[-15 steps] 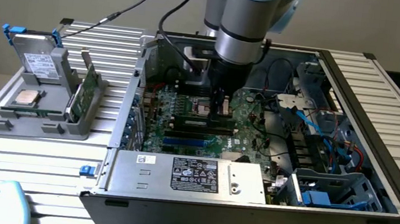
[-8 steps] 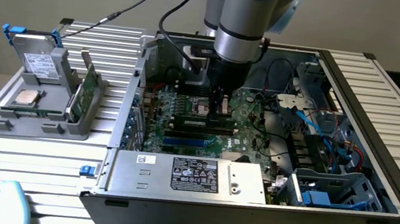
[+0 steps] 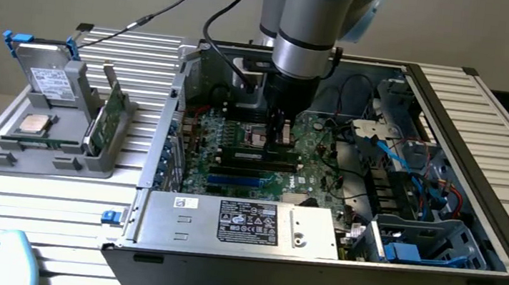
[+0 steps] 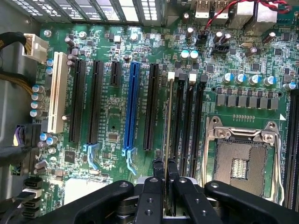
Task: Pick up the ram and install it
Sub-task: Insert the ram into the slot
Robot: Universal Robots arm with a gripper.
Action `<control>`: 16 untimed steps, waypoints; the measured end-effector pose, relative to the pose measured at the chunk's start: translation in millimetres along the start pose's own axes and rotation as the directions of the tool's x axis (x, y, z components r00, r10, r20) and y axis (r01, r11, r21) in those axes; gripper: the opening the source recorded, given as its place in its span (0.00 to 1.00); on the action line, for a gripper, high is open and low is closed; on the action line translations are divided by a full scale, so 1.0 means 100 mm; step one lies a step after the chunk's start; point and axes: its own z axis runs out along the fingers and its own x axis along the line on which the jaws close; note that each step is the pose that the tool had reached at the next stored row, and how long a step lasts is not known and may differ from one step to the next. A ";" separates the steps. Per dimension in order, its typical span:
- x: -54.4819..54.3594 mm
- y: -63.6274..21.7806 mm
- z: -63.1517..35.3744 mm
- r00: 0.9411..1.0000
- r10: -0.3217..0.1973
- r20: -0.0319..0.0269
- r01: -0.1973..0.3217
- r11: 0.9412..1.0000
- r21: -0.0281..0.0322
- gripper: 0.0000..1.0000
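Two matte black jaws, nearly closed, pinch my thin flat ram edge-on over long slots on the green motherboard.

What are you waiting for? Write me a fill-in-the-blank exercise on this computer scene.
The tool is ___ on the ram.
The processor socket beside the ram is ___.
Besides black and white slots, the motherboard has one ___ slot.
Missing words: shut; empty; blue.
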 end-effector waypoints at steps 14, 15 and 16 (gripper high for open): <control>-0.01 -0.004 0.037 1.000 0.000 -0.002 0.000 1.000 0.000 0.14; -0.01 -0.004 0.038 1.000 0.001 -0.002 -0.001 1.000 0.000 0.14; -0.02 -0.004 0.040 1.000 0.001 -0.002 -0.001 1.000 0.000 0.14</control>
